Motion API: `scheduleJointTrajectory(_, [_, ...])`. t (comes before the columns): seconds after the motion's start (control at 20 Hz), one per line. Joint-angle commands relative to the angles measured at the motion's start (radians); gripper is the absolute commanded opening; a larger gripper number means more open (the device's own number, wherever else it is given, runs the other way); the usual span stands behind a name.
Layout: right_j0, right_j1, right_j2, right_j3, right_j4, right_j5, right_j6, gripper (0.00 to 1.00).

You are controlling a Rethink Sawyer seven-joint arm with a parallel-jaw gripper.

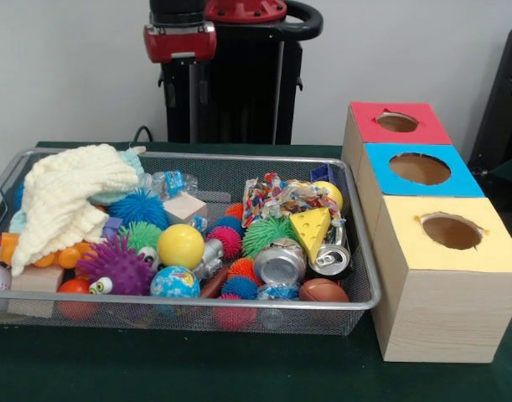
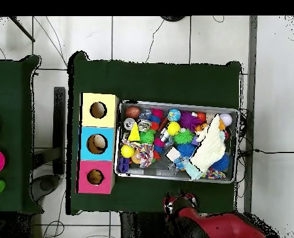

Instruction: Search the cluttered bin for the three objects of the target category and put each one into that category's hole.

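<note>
Front view has the arm (image 1: 179, 38) drawn back above the full wire-mesh bin (image 1: 239, 157), its gripper state impossible to tell, so searching has yet to begin; next comes reaching in, with the red-faced hole (image 1: 397, 122) waiting beside.

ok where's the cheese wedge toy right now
In the front view the yellow cheese wedge sits in the right half of the wire mesh bin, above two crushed silver cans and right of a green spiky ball.
</note>
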Motion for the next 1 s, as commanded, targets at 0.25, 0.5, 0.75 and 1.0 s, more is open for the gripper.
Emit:
scheduleJointTrajectory(0.25, [0.17,0.19,-0.283,-0.063,0.026,-0.192,0.233,1.0])
scheduleJointTrajectory(0.5, [0.348,0.228,-0.337,-0.103,0.157,-0.215,0.268,1.0])
scheduleJointTrajectory(0.75, [0.489,0.241,-0.39,-0.112,0.293,-0.256,0.294,1.0])
scheduleJointTrajectory(1.0, [0.565,0.235,-0.406,-0.119,0.403,-0.251,0.284,1.0])
